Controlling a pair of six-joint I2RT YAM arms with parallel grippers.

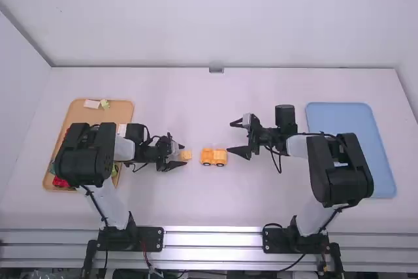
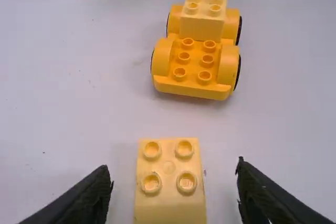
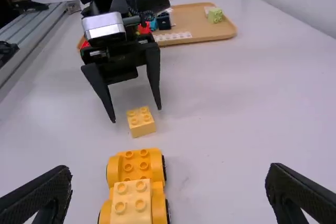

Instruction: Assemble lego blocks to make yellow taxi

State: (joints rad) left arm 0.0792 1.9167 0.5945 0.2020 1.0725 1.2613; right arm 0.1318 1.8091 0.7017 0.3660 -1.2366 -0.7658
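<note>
High view's got a tan rectangular tray [image 1: 122,110] of colourful blocks [image 1: 60,181], a blue tray [image 1: 388,174], black left gripper [image 1: 184,155] and right gripper [image 1: 230,136] both spread wide, left wrist view has a square yellow block [image 2: 170,203] ungripped between fingers, right wrist view an orange wheeled car [image 3: 137,167].

A blue tray [image 1: 384,174] lies on the right of the white table [image 1: 209,204], metal rails [image 1: 215,238] along its near edge.
</note>
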